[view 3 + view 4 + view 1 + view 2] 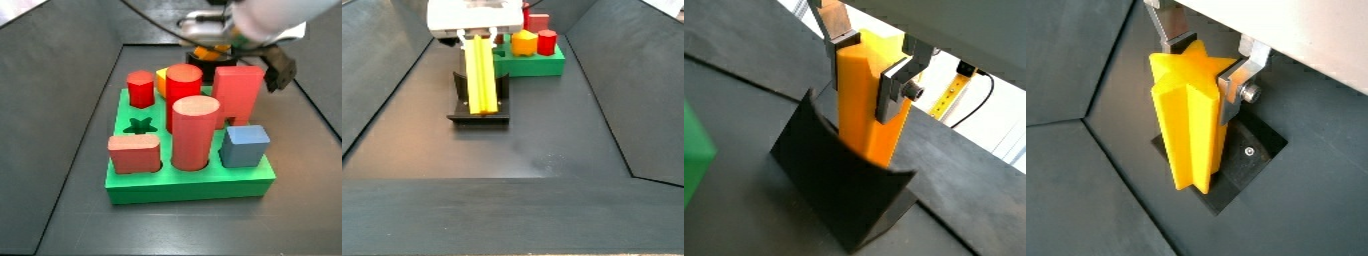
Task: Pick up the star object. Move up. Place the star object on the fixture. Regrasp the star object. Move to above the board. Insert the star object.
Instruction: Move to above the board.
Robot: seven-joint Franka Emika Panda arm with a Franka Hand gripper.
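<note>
Gripper plates clamp the tall yellow-orange star-shaped block, which leans at a slant, apparently seated on the black fixture, near the green board.

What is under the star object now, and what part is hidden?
The star object leans at a slant on the black fixture, between the gripper fingers. Its bottom end and the fixture's notch are covered, so contact cannot be seen.

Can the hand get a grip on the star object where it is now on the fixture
Probably yes: the hand already has a finger on each side of the star object, which leans at a slant on the fixture, with nothing in the way.
</note>
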